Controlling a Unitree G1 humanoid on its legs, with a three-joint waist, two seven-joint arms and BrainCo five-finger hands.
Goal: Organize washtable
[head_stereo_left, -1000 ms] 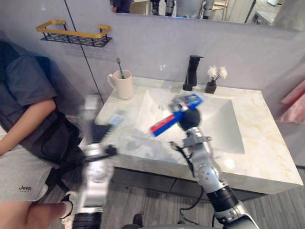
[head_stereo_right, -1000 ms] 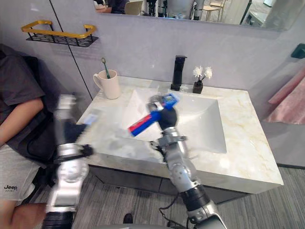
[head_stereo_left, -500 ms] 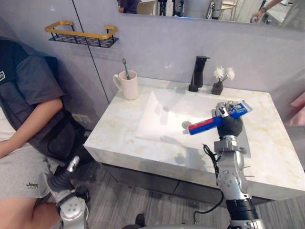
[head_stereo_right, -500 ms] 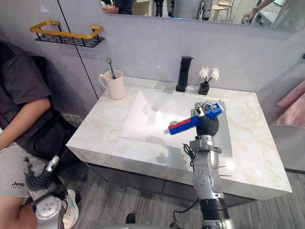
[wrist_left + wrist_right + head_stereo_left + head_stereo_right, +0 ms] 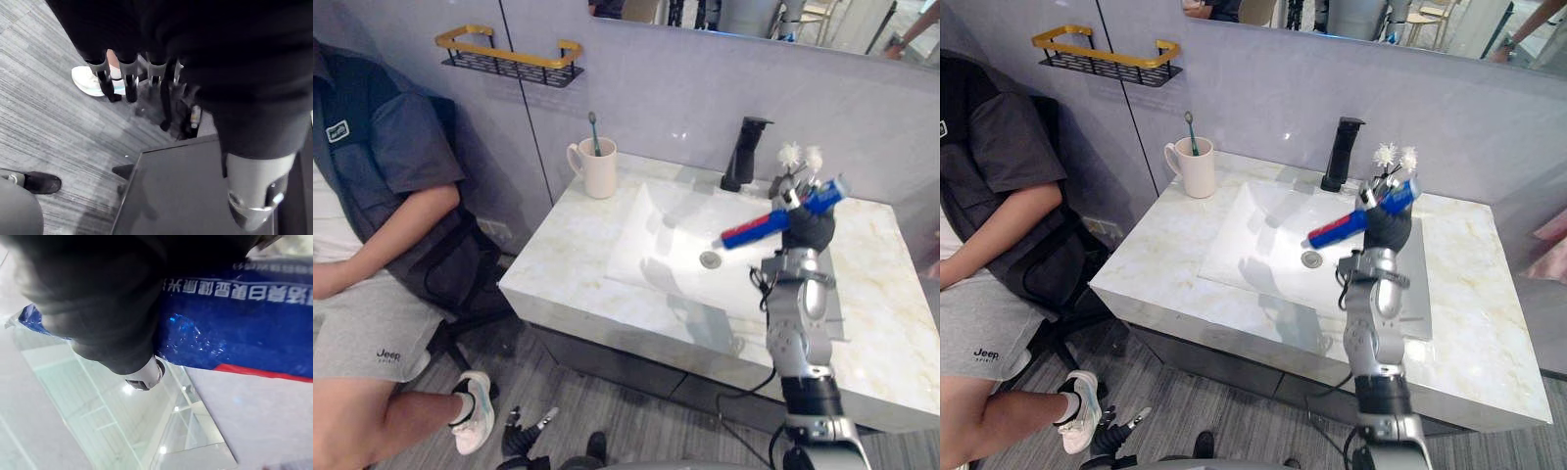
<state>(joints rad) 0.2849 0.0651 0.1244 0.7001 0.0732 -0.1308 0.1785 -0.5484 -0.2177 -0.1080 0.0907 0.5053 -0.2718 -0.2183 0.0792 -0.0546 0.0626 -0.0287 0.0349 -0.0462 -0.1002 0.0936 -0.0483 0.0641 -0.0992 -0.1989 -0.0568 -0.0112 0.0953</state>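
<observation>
Right hand (image 5: pixel 811 228) holds toothpaste (image 5: pixel 751 230) near faucet (image 5: pixel 745 155) and flowers (image 5: pixel 791 153).

Pale grey wall (image 5: pixel 1263 88), mirror (image 5: pixel 1381 15) above; gold-railed black shelf (image 5: pixel 1107 57) mounted left; grey wood-plank floor (image 5: pixel 1234 401).

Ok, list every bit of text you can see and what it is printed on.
On the toothpaste tube in the right robot hand: row of white characters, cut off, not readable.
On the person's shorts: small black brand mark, not quoted here.
On the person's shirt: chest badge, too small to read.
</observation>
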